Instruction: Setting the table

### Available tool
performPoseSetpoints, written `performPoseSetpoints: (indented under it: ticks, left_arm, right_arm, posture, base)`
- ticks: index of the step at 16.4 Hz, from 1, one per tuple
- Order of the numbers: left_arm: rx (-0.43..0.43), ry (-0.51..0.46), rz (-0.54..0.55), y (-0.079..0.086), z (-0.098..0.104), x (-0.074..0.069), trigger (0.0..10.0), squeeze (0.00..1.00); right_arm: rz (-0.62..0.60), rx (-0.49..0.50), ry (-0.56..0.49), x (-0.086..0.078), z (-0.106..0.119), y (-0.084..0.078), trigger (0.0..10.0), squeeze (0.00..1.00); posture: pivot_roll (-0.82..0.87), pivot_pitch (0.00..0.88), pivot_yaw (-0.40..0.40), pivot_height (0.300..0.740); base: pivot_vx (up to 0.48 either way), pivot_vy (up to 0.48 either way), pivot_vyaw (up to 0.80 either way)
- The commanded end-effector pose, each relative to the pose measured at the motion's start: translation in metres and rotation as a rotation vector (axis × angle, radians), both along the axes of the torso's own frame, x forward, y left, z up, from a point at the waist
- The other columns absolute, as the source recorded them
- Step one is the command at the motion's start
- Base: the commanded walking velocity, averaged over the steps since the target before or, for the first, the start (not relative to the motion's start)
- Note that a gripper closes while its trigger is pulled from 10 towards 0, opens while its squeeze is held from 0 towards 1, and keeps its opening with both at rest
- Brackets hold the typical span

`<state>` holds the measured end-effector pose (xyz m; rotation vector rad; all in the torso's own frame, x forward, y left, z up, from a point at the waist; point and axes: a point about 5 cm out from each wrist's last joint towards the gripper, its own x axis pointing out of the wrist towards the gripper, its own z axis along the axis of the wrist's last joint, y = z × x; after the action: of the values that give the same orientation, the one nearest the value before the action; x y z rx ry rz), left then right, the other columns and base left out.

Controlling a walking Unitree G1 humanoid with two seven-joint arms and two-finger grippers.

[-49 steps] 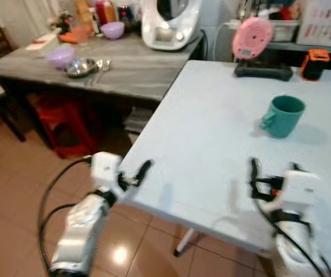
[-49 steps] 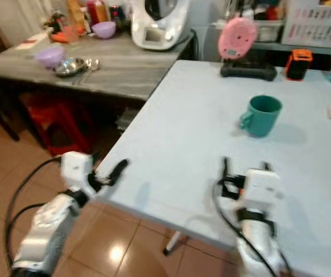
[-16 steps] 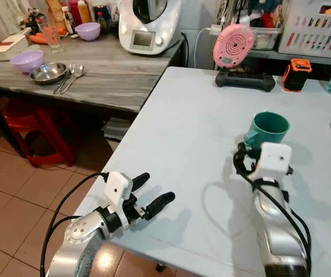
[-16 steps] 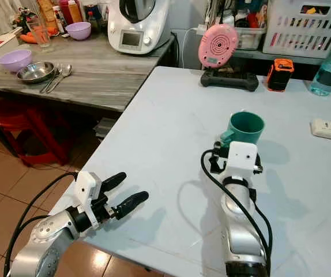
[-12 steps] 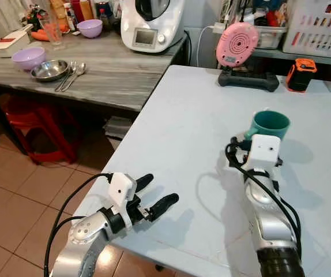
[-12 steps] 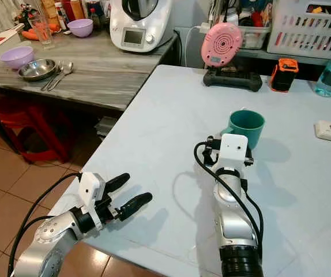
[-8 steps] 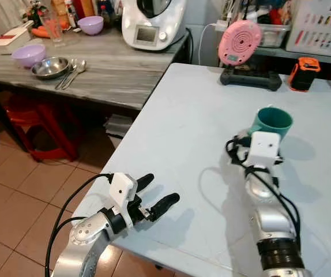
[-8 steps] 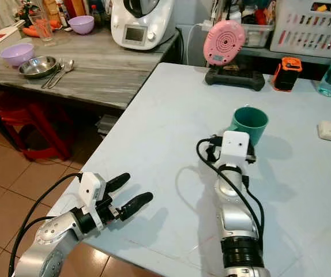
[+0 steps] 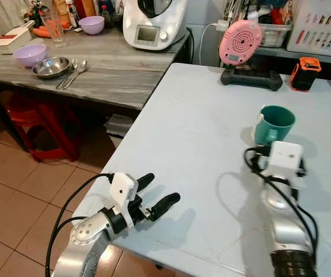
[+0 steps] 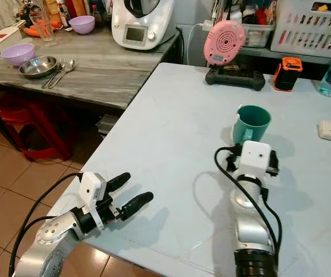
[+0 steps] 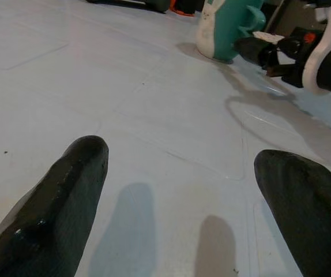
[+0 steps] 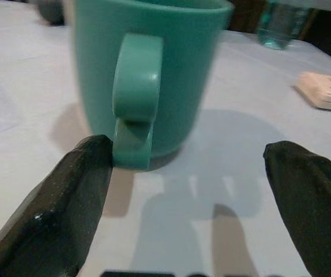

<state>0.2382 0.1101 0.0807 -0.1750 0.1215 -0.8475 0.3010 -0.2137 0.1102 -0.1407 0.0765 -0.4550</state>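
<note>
A home kitchen: food processor [image 9: 153, 23], bowls [image 9: 30, 55], spoons [image 9: 73, 67] on counter [image 9: 113, 72].

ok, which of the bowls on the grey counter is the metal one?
The steel bowl beside the spoons. The purple bowl next to it and the other purple bowl farther back are both coloured, not metal.

Bright, even indoor light; head views sharp w/ slight wide-angle bend at edges. Soft shadows fall on the pale table [image 9: 194, 133] under both arms and beside the teal mug [image 10: 251, 123]. Right wrist view is soft: mug and fingertips [image 12: 67, 196] blurred up close.
</note>
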Motion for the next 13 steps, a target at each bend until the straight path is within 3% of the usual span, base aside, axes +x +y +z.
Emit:
performPoseSetpoints:
  ticks: [1, 7, 10, 11, 12, 13]
  left_arm:
    - [0.016, -0.011, 0.004, 0.001, 0.001, 0.001, 10.0, 0.0]
    - [0.031, -0.022, 0.053, 0.005, 0.0, 0.008, 10.0, 0.0]
    - [0.029, -0.023, 0.081, 0.006, 0.0, 0.01, 10.0, 0.0]
    - [0.024, -0.024, 0.082, 0.005, 0.0, 0.01, 10.0, 0.0]
    - [0.022, -0.024, 0.081, 0.005, 0.0, 0.01, 10.0, 0.0]
    - [0.022, -0.025, 0.082, 0.005, 0.001, 0.01, 10.0, 0.0]
  right_arm:
    - [-0.023, -0.008, -0.022, -0.003, 0.003, -0.007, 10.0, 0.0]
    - [0.119, -0.046, -0.042, 0.006, 0.007, 0.008, 10.0, 0.0]
    - [0.149, -0.087, -0.037, 0.016, 0.01, 0.004, 10.0, 0.0]
    - [0.146, -0.096, -0.04, 0.019, 0.011, 0.0, 2.4, 0.0]
    - [0.145, -0.106, -0.044, 0.02, 0.013, -0.001, 0.0, 0.0]
    - [0.143, -0.118, -0.042, 0.021, 0.014, -0.003, 0.0, 0.0]
  posture:
    - [-0.06, 0.04, 0.073, 0.74]
    - [-0.06, 0.034, 0.073, 0.74]
    - [-0.05, 0.029, 0.065, 0.74]
    - [-0.05, 0.028, 0.06, 0.74]
    - [-0.05, 0.028, 0.06, 0.74]
    - [-0.04, 0.028, 0.051, 0.74]
  base:
    - [0.0, 0.0, 0.0]
    - [0.0, 0.0, 0.0]
    - [0.0, 0.0, 0.0]
    - [0.0, 0.0, 0.0]
    - [0.0, 0.0, 0.0]
    - [0.0, 0.0, 0.0]
